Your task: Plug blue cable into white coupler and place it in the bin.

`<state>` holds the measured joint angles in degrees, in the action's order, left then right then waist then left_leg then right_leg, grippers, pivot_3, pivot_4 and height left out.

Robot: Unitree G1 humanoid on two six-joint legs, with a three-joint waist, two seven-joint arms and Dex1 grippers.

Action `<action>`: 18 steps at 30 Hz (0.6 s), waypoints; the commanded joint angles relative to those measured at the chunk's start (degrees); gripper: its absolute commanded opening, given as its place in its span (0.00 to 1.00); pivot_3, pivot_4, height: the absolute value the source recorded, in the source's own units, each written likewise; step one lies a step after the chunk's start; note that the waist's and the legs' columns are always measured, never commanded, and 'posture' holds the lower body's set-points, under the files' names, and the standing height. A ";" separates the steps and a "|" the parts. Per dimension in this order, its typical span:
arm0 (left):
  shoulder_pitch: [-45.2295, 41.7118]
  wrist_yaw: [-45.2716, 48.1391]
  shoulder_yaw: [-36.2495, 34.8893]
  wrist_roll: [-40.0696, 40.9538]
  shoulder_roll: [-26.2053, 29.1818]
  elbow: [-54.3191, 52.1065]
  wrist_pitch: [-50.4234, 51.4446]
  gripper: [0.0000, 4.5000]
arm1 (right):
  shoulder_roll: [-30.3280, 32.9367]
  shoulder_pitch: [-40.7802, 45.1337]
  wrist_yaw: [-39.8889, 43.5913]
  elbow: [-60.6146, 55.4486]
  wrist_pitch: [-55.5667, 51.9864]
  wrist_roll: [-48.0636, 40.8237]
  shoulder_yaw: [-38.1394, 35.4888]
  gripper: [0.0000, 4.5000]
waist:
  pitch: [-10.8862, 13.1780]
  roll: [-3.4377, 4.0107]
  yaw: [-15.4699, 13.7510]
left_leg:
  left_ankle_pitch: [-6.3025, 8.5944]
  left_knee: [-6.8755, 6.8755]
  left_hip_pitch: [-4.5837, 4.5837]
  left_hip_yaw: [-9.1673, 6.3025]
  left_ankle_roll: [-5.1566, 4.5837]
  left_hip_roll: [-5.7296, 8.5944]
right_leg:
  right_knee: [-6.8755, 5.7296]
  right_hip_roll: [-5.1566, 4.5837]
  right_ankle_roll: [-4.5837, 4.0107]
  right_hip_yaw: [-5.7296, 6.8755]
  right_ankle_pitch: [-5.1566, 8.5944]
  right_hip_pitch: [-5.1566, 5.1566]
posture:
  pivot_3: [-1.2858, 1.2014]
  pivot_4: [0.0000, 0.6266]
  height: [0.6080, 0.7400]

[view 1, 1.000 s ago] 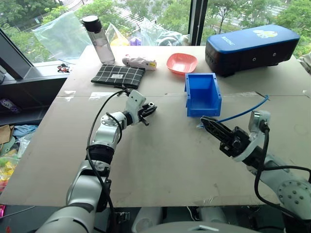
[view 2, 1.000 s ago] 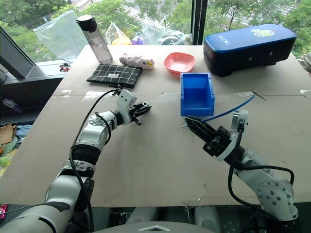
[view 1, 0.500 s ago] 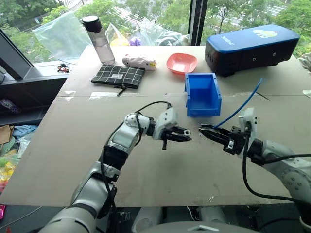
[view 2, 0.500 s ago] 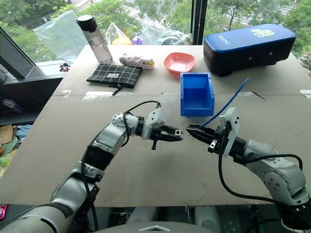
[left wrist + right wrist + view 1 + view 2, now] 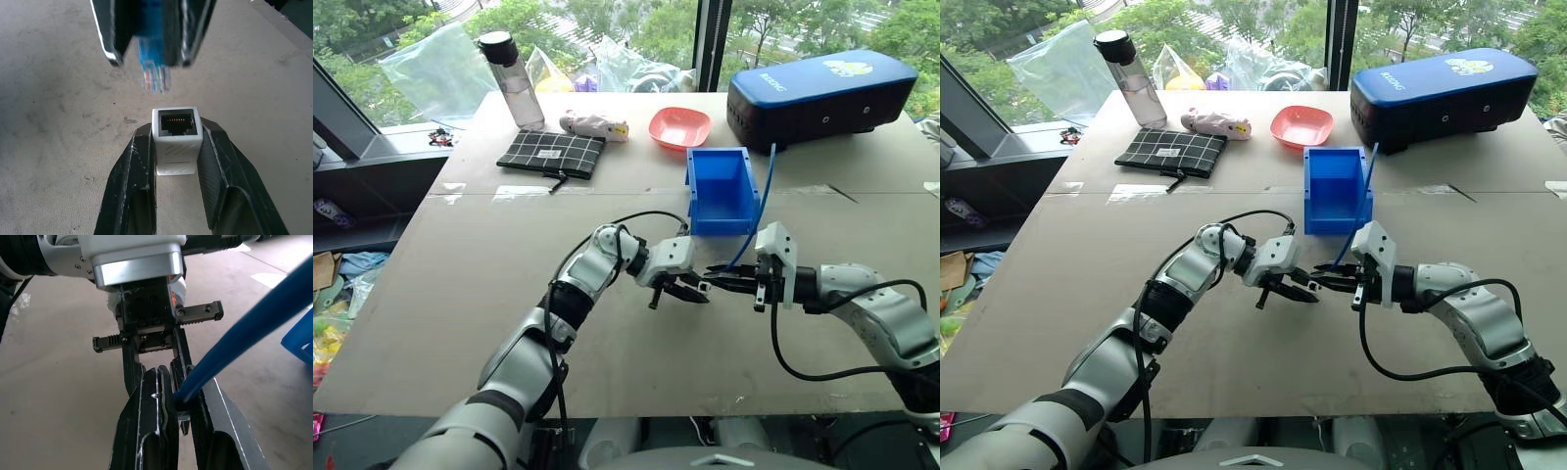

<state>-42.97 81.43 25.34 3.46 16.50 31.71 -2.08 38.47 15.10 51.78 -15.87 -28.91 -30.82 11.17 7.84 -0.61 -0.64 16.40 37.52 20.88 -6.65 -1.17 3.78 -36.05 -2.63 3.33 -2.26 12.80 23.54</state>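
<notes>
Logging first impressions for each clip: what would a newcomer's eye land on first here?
The two hands meeting tip to tip over the middle of the table: the left hand grips the white coupler, its socket facing the blue cable plug held in the right hand, with a small gap between them. Just behind them stands the bright blue bin, and the cable arcs up in front of it.

Soft daylight from the windows (image 5: 607,29) behind, faint shadows; plug (image 5: 155,81) blurred close up.

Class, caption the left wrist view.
White coupler in the left pincer, socket facing the blue cable plug, not yet inserted.
</notes>
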 commanded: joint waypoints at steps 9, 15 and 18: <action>-0.59 0.40 0.55 -1.61 -0.54 -0.17 -0.35 0.12 | -1.96 0.99 3.25 -1.00 0.89 2.35 0.27 0.00 | -0.01 0.00 -0.03 | 0.00 0.01 -0.01 -0.02 0.01 0.00 | -0.01 0.00 0.00 0.00 0.00 0.00 | 0.52 0.24 1.00; -0.50 0.54 0.42 -1.62 -0.80 -1.00 -0.14 0.12 | -1.05 0.98 4.12 0.29 1.70 7.25 3.06 0.00 | -0.02 0.00 -0.13 | -0.01 0.02 -0.01 -0.02 0.01 0.02 | -0.02 0.00 0.00 0.02 0.00 -0.01 | 0.52 0.24 1.00; -0.36 0.59 0.44 -1.70 -0.72 -1.38 -0.16 0.12 | -0.66 1.32 4.54 1.50 2.23 9.44 3.99 0.00 | -0.03 0.00 -0.12 | -0.01 0.03 -0.01 -0.02 0.01 0.03 | -0.02 -0.01 0.00 0.02 0.00 -0.02 | 0.52 0.24 1.00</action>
<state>-43.13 81.48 25.25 2.25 16.01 31.47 -2.06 36.78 16.56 55.60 -15.07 -26.66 -23.23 13.89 7.81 -0.61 -0.76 16.39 37.55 20.87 -6.67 -1.16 3.80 -36.07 -2.64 3.33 -2.24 12.80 23.52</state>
